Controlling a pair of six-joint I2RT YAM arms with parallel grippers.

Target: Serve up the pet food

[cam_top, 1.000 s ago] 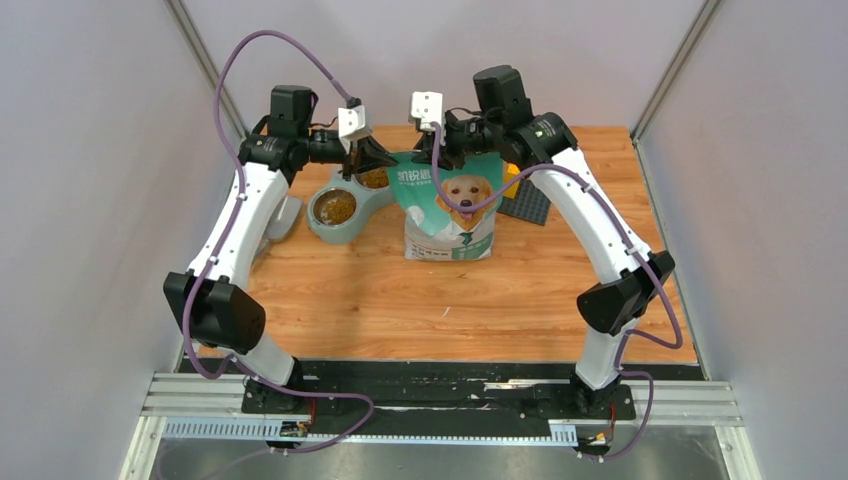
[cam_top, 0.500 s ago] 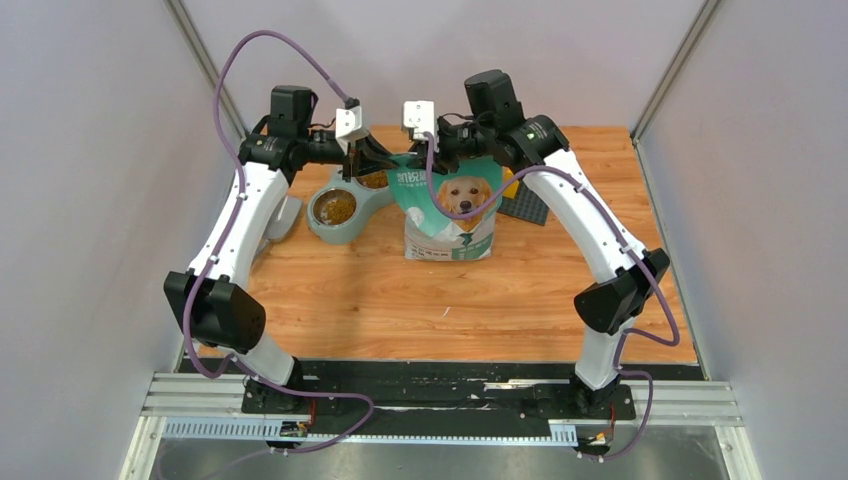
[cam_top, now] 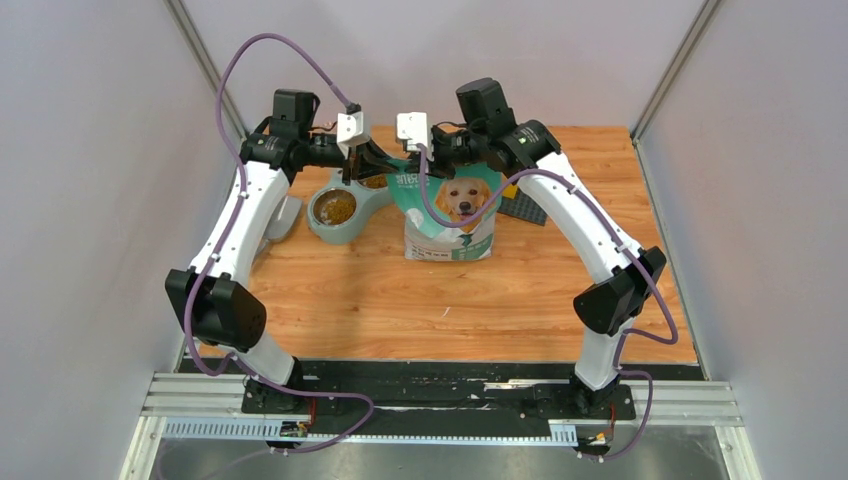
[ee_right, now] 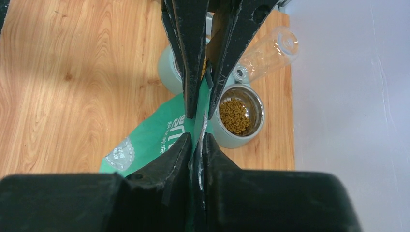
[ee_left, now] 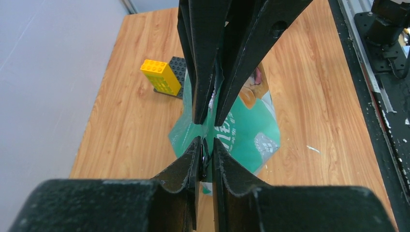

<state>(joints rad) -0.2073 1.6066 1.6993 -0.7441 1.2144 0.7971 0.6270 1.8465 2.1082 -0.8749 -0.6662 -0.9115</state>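
Note:
The green-and-white bag (cam_top: pixel 447 213) with a golden dog stands upright on the wooden table. Both grippers pinch its top edge, facing each other. My left gripper (cam_top: pixel 390 166) (ee_left: pixel 207 145) is shut on the bag's (ee_left: pixel 244 140) edge at its left end. My right gripper (cam_top: pixel 428 160) (ee_right: pixel 196 137) is shut on the same edge, with the silver lining of the bag (ee_right: pixel 154 140) showing between its fingers. The pet food (cam_top: pixel 337 207) (ee_right: pixel 235 116), brown kibble, lies in the grey-green double feeder (cam_top: pixel 318 229) just left of the bag.
A clear plastic bottle (ee_right: pixel 268 48) lies beyond the feeder near the left wall. A yellow brick (ee_left: pixel 161 76) on a dark studded plate (cam_top: pixel 530 205) sits right of the bag. Grey walls close in on both sides.
Both grippers have stayed close together over the bag's top. The left stayed almost still, the right sank slightly and its jaws narrowed onto the edge.

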